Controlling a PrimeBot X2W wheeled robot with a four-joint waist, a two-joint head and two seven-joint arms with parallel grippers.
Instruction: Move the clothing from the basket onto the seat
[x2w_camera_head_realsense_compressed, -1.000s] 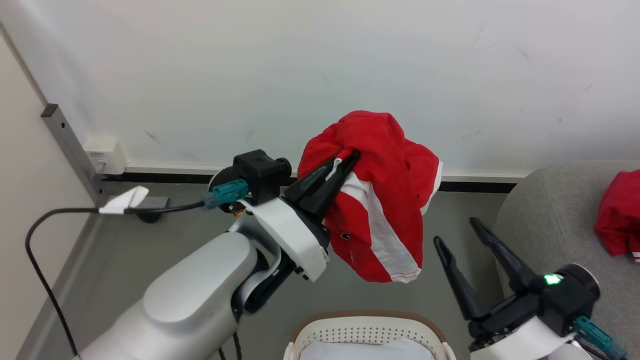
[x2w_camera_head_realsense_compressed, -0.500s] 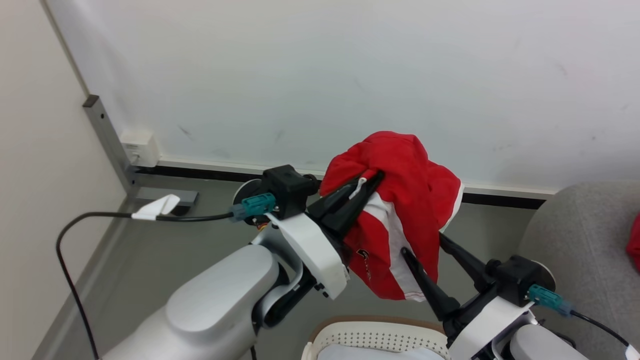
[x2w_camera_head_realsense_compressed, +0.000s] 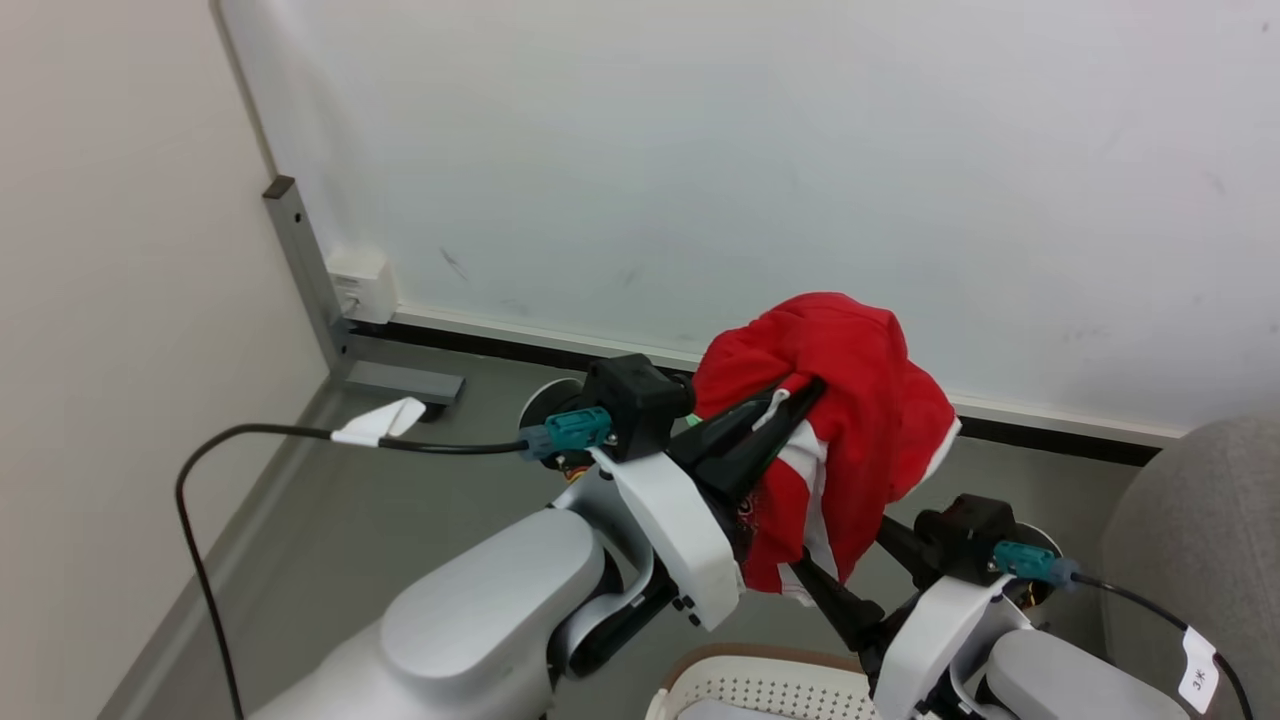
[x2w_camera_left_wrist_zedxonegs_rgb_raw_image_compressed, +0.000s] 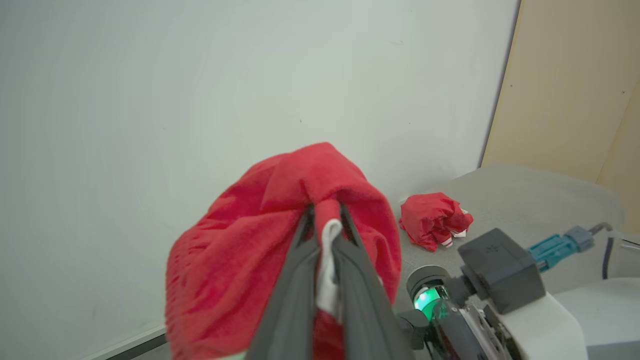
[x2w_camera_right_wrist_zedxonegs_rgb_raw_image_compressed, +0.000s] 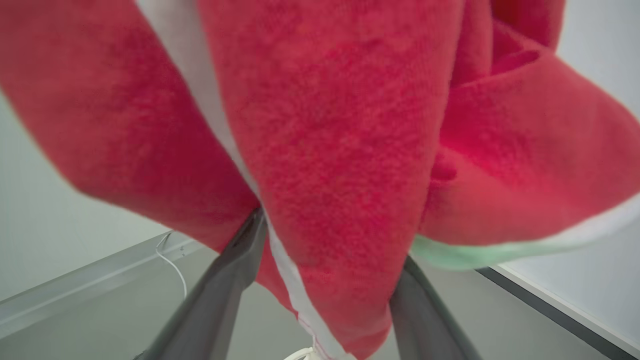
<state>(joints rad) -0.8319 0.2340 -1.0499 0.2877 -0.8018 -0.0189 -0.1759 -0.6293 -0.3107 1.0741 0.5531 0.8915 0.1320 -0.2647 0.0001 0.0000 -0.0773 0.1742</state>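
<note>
- We judge the job about half done: 1 crumpled bright red fabric garment (x2w_camera_left_wrist_zedxonegs_rgb_raw_image_compressed: 434, 220) lies on the large light grey upholstered seat (x2w_camera_left_wrist_zedxonegs_rgb_raw_image_compressed: 530, 195).
- The 2nd red-and-white garment (x2w_camera_head_realsense_compressed: 870, 400) hangs aloft, clamped in our left pincer (x2w_camera_left_wrist_zedxonegs_rgb_raw_image_compressed: 327, 210).
- Our right pincer (x2w_camera_right_wrist_zedxonegs_rgb_raw_image_compressed: 327, 245) gapes wide, straddling its hanging hem, gripping nothing.
- The cream-white perforated plastic basket with tan-brown rim (x2w_camera_head_realsense_compressed: 760, 690) shows no red in its visible part.
- Left: release it to the right pincer, once that has closed on it.

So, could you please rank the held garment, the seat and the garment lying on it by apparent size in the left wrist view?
1. held garment, inflated by nearness to the camera
2. seat, partly hidden
3. garment lying on the seat
</note>
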